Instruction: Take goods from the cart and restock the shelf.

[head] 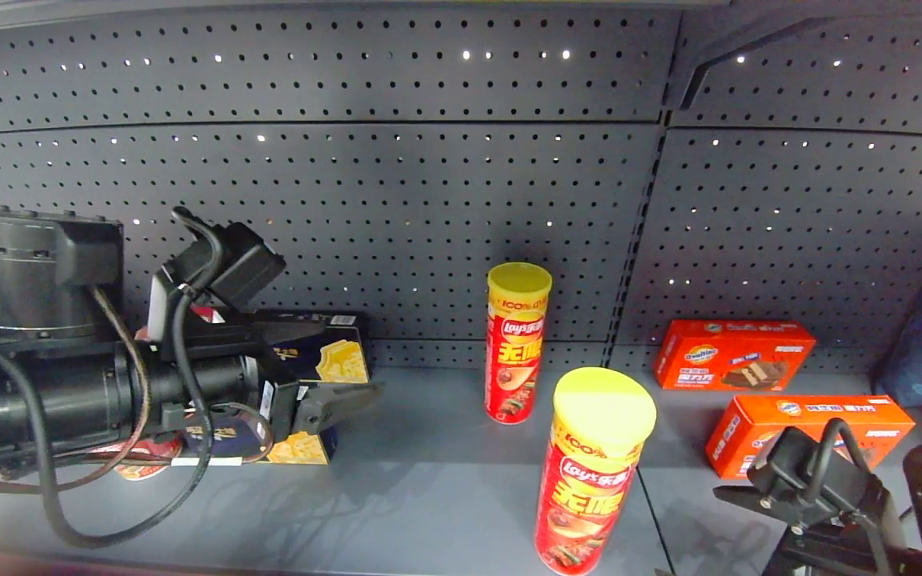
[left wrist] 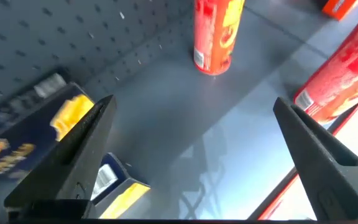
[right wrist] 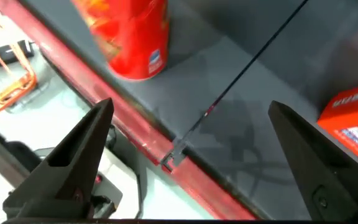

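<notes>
Here the shelf (head: pixel 429 480) serves as the one large container, a grey deck backed by a perforated panel (head: pixel 349 160) and edged in front by a red lip (right wrist: pixel 135 134). At its left end lie two dark blue boxes with yellow crackers pictured on them, a rear blue box (head: pixel 333 352) and a front blue box (head: pixel 301 448), both closed. Near the middle two red chip cans stand upright, each capped with a yellow lid. The rear can (head: pixel 515 344) is close to the panel and the front can (head: pixel 593 472) is near the lip, the two well apart. To the right lie two closed orange boxes, the rear orange box (head: pixel 729 356) by the panel and the front orange box (head: pixel 805 428) just ahead of it. The left hand (left wrist: pixel 193 106) hangs low over the shelf at its left end, its fingers spread wide with nothing between them. The blue boxes lie just beside one finger, and the rear can stands farther off, beyond the fingertips. The right hand (right wrist: pixel 191 106) sits at the shelf's front edge, over the red lip. It too is spread wide and holds nothing, with the front can on one side and the front orange box on the other.
</notes>
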Motion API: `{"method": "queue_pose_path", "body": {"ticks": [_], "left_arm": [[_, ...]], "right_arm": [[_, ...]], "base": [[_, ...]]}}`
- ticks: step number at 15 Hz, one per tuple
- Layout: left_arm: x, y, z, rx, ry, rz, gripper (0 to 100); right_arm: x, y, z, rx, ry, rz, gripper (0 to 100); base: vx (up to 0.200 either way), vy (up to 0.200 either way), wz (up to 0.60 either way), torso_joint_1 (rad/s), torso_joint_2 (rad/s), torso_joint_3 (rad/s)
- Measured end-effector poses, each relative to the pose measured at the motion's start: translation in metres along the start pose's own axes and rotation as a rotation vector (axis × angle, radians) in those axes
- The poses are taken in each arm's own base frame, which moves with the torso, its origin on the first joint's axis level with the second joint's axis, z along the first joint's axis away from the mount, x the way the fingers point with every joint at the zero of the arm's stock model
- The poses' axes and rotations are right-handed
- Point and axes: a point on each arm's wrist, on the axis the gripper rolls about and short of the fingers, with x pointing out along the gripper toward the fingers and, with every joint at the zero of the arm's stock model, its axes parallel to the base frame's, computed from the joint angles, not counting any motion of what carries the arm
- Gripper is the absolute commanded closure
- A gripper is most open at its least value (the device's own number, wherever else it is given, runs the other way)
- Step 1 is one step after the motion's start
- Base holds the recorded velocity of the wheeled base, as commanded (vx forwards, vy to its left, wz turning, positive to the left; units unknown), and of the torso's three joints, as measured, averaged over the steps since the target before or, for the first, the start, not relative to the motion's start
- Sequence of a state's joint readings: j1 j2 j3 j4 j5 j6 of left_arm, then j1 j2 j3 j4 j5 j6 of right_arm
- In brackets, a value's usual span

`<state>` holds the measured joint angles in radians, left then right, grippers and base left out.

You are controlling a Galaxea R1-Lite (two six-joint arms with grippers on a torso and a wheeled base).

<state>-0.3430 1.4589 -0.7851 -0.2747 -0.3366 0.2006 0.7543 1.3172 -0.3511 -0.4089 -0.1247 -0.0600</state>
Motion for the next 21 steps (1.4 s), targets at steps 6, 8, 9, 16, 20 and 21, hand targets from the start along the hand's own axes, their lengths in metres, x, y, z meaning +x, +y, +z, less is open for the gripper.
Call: {"method": "queue_pose_path", "body": {"ticks": [6, 8, 9, 16, 20, 21], "left_arm": [[-0.013, -0.002, 0.006, 0.039, -0.041, 0.012, 0], [-0.013, -0.003, 0.005, 0.040, -0.041, 0.010, 0], [-0.013, -0.003, 0.004, 0.039, -0.039, 0.010, 0], [-0.013, -0.004, -0.003, 0.030, -0.021, 0.007, 0], [-0.013, -0.003, -0.006, 0.025, -0.013, 0.010, 0], [-0.013, -0.002, -0.006, 0.024, -0.012, 0.011, 0]], "right_arm": [[0.032, -0.010, 0.025, 0.026, 0.021, -0.091, 0], [0.038, -0.011, 0.026, 0.027, 0.030, -0.094, 0], [0.040, -0.011, 0.027, 0.028, 0.032, -0.095, 0], [0.057, -0.014, 0.036, 0.033, 0.038, -0.101, 0], [0.058, -0.013, 0.028, 0.029, 0.066, -0.096, 0], [0.057, -0.012, 0.027, 0.028, 0.069, -0.093, 0]], "base": [[0.000, 0.000, 0.00, 0.000, 0.00, 0.000], [0.000, 0.000, 0.00, 0.000, 0.00, 0.000], [0.000, 0.000, 0.00, 0.000, 0.00, 0.000], [0.000, 0.000, 0.00, 0.000, 0.00, 0.000], [0.000, 0.000, 0.00, 0.000, 0.00, 0.000], [0.000, 0.000, 0.00, 0.000, 0.00, 0.000]]}}
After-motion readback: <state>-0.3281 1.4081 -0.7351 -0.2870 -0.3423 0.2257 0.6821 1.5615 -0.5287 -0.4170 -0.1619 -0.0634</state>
